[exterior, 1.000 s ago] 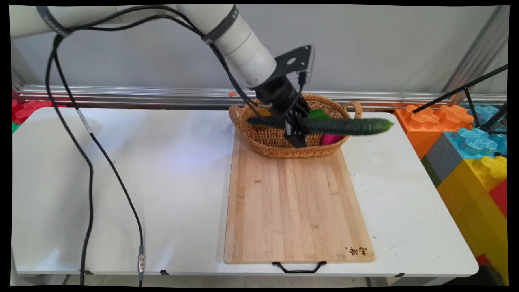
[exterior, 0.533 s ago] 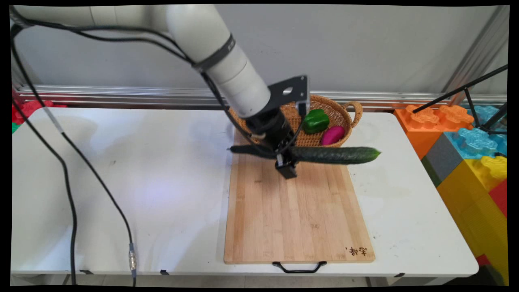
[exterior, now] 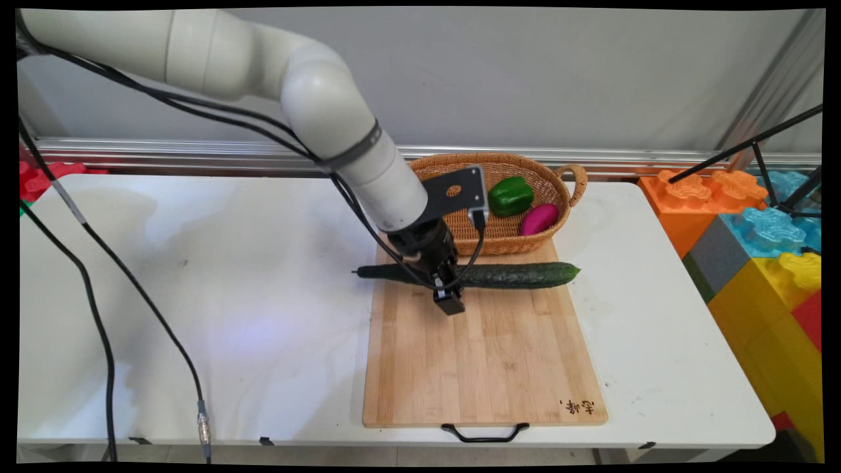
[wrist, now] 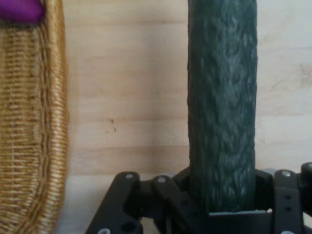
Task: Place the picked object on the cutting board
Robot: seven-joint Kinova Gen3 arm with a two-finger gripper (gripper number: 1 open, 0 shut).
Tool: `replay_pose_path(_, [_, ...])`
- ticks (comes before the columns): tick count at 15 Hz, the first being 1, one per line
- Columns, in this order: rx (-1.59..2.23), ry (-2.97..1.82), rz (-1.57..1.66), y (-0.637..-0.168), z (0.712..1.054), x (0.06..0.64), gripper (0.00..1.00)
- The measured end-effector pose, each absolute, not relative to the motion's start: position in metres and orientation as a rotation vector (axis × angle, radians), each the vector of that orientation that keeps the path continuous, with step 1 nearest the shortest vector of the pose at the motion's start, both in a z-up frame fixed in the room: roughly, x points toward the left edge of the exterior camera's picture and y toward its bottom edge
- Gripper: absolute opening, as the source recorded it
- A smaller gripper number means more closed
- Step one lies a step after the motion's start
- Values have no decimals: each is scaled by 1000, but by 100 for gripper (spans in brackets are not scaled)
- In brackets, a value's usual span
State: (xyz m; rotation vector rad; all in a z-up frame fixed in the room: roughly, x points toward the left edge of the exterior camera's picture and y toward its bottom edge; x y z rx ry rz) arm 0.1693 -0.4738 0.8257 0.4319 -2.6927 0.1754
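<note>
The cucumber (exterior: 506, 275) lies crosswise over the far end of the cutting board (exterior: 479, 355), gripped by the closed fingers (exterior: 449, 301), just in front of the basket (exterior: 525, 233) holding a green pepper (exterior: 511, 195) on the white bench (exterior: 197, 295).

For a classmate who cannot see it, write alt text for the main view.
A white robot arm's black tool is shut on a long dark green cucumber, held crosswise low over the far end of a wooden cutting board on a white table. Just behind, a wicker basket holds a green pepper and a magenta vegetable.
</note>
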Motion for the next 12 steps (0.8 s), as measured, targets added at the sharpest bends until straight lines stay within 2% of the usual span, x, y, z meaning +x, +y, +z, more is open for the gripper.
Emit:
replay_pose_path(9, [435, -2718, 162, -468, 786, 164, 0])
replay_pose_path(10, [427, -2720, 162, -468, 784, 163, 100])
replay_pose_path(12, [420, -2723, 159, -467, 780, 162, 100])
